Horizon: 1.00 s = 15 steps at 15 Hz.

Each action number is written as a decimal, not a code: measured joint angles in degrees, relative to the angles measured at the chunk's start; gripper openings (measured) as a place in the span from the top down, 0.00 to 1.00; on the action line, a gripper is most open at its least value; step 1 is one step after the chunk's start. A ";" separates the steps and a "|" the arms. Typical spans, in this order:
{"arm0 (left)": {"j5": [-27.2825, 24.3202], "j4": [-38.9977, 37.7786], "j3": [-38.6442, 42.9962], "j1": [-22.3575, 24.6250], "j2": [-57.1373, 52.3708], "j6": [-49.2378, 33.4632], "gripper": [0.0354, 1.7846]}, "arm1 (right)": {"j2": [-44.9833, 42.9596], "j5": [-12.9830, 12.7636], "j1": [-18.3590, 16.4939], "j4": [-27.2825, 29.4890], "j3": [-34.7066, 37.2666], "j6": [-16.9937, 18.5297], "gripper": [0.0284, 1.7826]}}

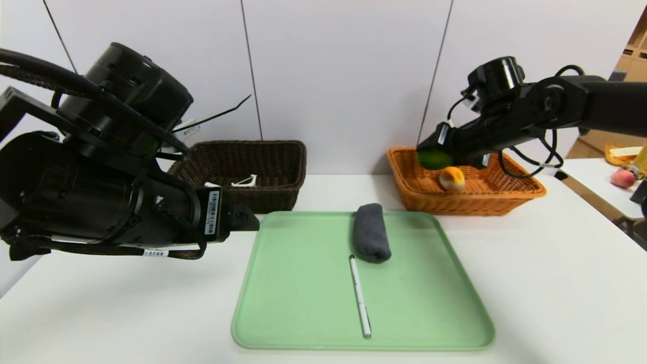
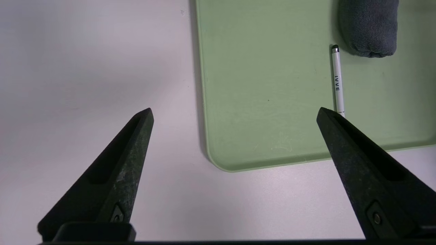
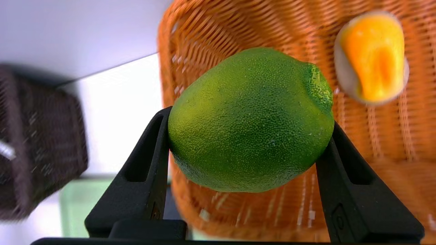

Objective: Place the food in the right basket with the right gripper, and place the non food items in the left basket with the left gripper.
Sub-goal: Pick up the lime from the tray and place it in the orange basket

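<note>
lime hanging over the orange basket, about to get dropped

the left gripper (image 2: 235,114) on its bulky arm is sitting closest to the head camera, hovering over the bare table (image 1: 556,283) just beside the left edge of the green tray (image 1: 303,303), fingers spread wide with nothing between them.

the real action is on the other side though. the lime (image 3: 250,119) is being pinched by the right gripper (image 3: 250,136), one finger pressing on each side of it, with the long axis of the fruit running across from finger to finger. it's hanging above the near-left corner of the right basket (image 1: 525,194), inside the rim by the look of the wrist view, so i'm guessing all that's needed is to let go, maybe after dipping a little lower. the bun (image 1: 452,178) is already lying in that basket, a bit further in from the lime, so a drop could bump it, no big deal.

going outward: the rolled grey cloth (image 1: 371,233) is lying on the far part of the tray, and one white pen (image 1: 360,296) is lying just in front of it, pointing roughly toward the robot. both are between the two arms, which makes sense. the left basket (image 1: 273,167) is sitting behind the left arm, with something white in it, looks like the peeler (image 1: 244,181).
</note>
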 joint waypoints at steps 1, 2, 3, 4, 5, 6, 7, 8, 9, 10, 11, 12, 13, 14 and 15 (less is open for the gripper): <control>0.00 0.00 0.05 0.00 -0.10 0.00 0.06 | 1.18 -0.39 -0.09 -1.79 0.00 -0.02 0.34; 0.02 0.07 0.07 0.13 -0.17 0.00 0.06 | 2.15 -0.52 -0.22 -2.84 -0.01 -0.07 0.34; 0.02 0.07 0.11 0.22 -0.23 0.00 0.06 | 2.93 -0.50 -0.39 -3.06 -0.06 -0.11 0.34; 0.02 0.07 0.24 0.29 -0.26 0.00 0.06 | 3.45 -0.52 -0.57 -3.02 -0.12 -0.11 0.35; 0.00 -0.02 0.29 0.30 -0.26 0.00 0.06 | 3.83 -0.55 -0.77 -3.02 -0.15 -0.20 0.35; 0.00 -0.02 0.35 0.33 -0.26 0.00 0.06 | 4.08 -0.50 -0.96 -3.06 -0.15 -0.22 0.30; 0.00 0.00 0.38 0.33 -0.28 0.02 0.06 | 4.28 -0.48 -1.13 -3.19 -0.20 -0.24 0.26; 0.02 0.02 0.38 0.38 -0.32 0.09 0.06 | 4.39 -0.45 -1.21 -3.22 -0.23 -0.24 0.24; 0.02 0.02 0.40 0.38 -0.39 0.13 0.06 | 4.41 -0.45 -1.27 -3.22 -0.23 -0.27 0.22; 0.00 0.11 0.38 0.38 -0.45 0.13 0.06 | 4.46 -0.45 -1.32 -3.22 -0.23 -0.27 0.19; 0.02 0.18 0.41 0.35 -0.48 0.11 0.06 | 4.46 -0.50 -1.38 -3.22 -0.26 -0.20 0.18; 0.00 0.18 0.49 0.33 -0.50 0.09 0.06 | 4.44 -0.55 -1.38 -3.17 -0.39 -0.16 0.16; 0.00 0.20 0.63 0.29 -0.56 0.16 0.06 | 4.39 -0.59 -1.38 -3.17 -0.43 -0.07 0.15; 0.00 0.24 0.74 0.27 -0.67 0.16 0.06 | 4.35 -0.83 -1.35 -3.46 -0.48 -0.02 0.13; 0.02 0.29 0.93 0.27 -0.83 0.20 0.06 | 4.30 -1.46 -1.35 -3.96 -0.59 0.00 0.12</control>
